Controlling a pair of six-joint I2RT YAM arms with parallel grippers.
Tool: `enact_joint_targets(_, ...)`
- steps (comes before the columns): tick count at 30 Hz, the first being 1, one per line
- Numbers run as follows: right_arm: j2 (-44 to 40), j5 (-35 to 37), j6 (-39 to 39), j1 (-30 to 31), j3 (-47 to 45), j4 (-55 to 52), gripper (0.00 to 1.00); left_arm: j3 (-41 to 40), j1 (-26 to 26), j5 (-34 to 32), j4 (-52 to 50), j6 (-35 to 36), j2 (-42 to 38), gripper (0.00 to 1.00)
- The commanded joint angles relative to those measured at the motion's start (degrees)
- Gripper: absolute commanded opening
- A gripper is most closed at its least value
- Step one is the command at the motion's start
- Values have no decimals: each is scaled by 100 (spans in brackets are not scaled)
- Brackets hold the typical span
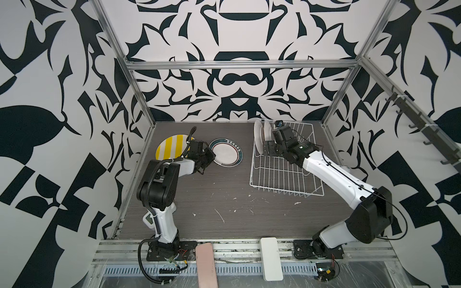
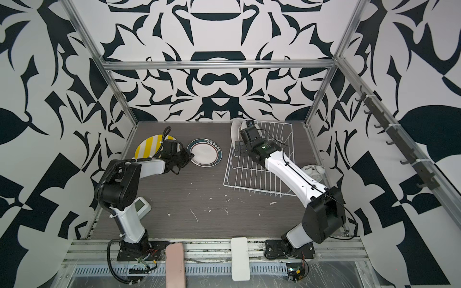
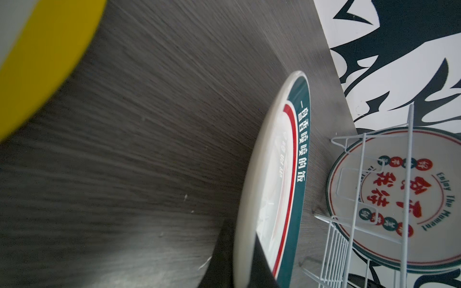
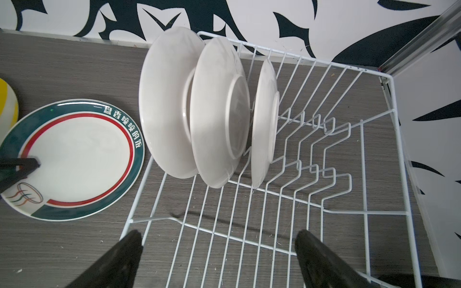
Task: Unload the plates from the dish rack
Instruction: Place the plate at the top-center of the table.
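left jaws: clenched on the near rim of the green-rimmed plate (image 1: 225, 152), which looks flat on the table (image 1: 224, 212), between the striped plate (image 1: 169, 148) and the dish rack (image 1: 287, 191)
right jaws: spread wide, grasping nothing, hanging over the bare part of the rack and facing the plates standing in it
plates in rack: three upright in the tines at the far end; the far plate (image 4: 169, 104) and the middle plate (image 4: 219, 112) stand close together, the near plate (image 4: 264, 124) a little apart
doing it well, left: let go only once the plate sits flat, then back away low and straight so the rim is not dragged
doing it well, right: take the near plate first, by its top edge, and lift straight up clear of the tines
left wrist view only: the printed face of a racked plate (image 3: 374, 199), red characters and english lettering; the right wrist view gives only white backs
top views: a top view shows an alarm clock (image 2: 313, 170) beside the right arm; neither wrist view has it
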Motion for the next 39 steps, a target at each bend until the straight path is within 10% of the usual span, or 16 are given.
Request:
enact_joint_targets(1,-39,171,-86,-16,253,-79,100,185,33,65,158,34,74,4)
enact_joint_targets(22,48,515,-302,-16,328,-184,100,184,33,-198,-296,69,-5,65)
enact_joint_targets(39,311,852,-295,-16,732,-184,92,91,33,-215,-589,130,-311,81)
